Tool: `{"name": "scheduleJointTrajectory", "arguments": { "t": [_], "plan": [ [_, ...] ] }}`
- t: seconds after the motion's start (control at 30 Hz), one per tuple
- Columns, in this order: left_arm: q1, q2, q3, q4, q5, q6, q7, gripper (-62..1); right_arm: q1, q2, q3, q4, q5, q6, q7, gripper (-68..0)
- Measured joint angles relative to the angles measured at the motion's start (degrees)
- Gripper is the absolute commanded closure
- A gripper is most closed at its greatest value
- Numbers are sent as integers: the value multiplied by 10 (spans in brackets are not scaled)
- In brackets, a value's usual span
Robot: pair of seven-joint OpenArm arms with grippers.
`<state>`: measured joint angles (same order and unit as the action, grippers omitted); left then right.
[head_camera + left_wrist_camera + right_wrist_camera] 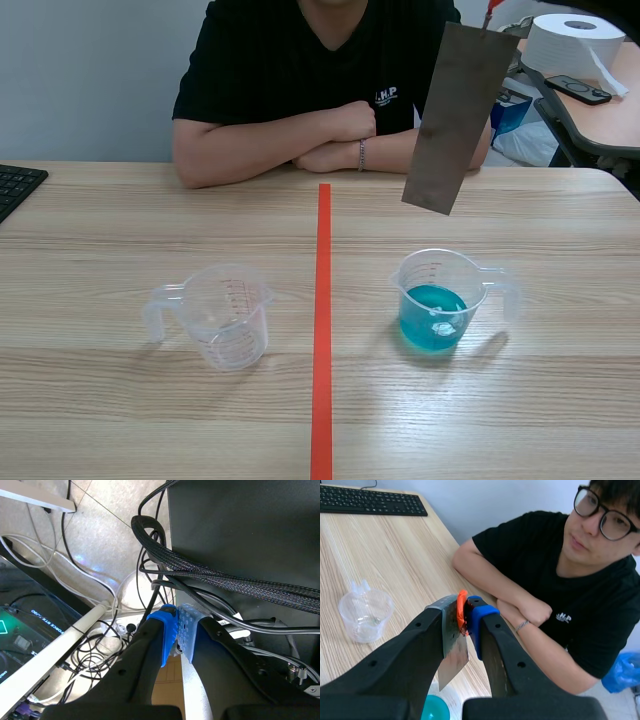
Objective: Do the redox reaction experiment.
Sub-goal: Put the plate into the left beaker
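While it hangs tilted in the air over the measuring cup of blue liquid (440, 302), the dark metal strip (460, 118) is pinched at its orange-red upper end between the right gripper's (465, 611) fingers. An empty clear measuring cup (226, 316) stands across the red tape line (322, 330) on the wooden table (120, 400). The left gripper (177, 627) has its pads pressed together on nothing, off the table among cables (225, 577). A person (320, 70) sits opposite, arms folded.

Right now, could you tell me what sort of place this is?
Likely an office used as a lab: a wooden desk with a keyboard, a paper roll, and a measuring cup of blue liquid.
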<state>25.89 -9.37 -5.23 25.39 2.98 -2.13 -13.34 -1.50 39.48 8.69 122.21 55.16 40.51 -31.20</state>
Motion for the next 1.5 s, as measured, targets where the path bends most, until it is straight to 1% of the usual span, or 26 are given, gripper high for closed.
{"name": "scheduleJointTrajectory", "arguments": {
  "t": [0.17, 0.33, 0.47, 0.53, 0.6, 0.67, 0.73, 0.83, 0.93, 1.03, 1.17, 1.3, 1.4, 1.5],
  "plan": [
    [0, 0, 0, 0, 0, 0, 0, -27, 33, 0, -52, 0, 0, -3, -4, -7],
    [0, 0, 0, 0, 0, 0, 0, -27, 75, 0, -121, 0, 0, -32, -4, -7],
    [0, 0, 0, 0, 0, 0, 0, -27, 108, -3, -181, 0, -12, -40, -4, -7],
    [0, 0, 0, 0, 0, 0, 0, -27, 122, -15, -208, 0, -28, -53, -2, -7],
    [0, 0, 0, 0, 0, 0, 0, -27, 134, -30, -236, 0, -48, -55, -1, -7],
    [0, 0, 0, 0, 0, 0, 0, -27, 144, -46, -265, 0, -60, -63, 3, -7],
    [0, 0, 0, 0, 0, 0, 0, -27, 157, -64, -293, -1, -79, -63, 3, -7],
    [0, 0, 0, 0, 0, 0, 0, -27, 173, -95, -336, -1, -113, -82, 4, -7],
    [0, 0, 0, 0, 0, 0, 0, -27, 187, -126, -371, -1, -139, -84, 2, -7],
    [0, 0, 0, 0, 0, 0, 0, -27, 198, -158, -404, -6, -163, -97, 0, -7],
    [0, 0, 0, 0, 0, 0, 0, -27, 213, -198, -432, -33, -185, -103, -9, -7],
    [0, 0, 0, 0, 0, 0, 0, -27, 218, -228, -447, -69, -203, -106, -13, -7],
    [0, 0, 0, 0, 0, 0, 0, -27, 218, -241, -449, -90, -215, -106, -15, -7],
    [0, 0, 0, 0, 0, 0, 0, -27, 218, -244, -452, -102, -222, -106, -15, -7]
  ]
}}
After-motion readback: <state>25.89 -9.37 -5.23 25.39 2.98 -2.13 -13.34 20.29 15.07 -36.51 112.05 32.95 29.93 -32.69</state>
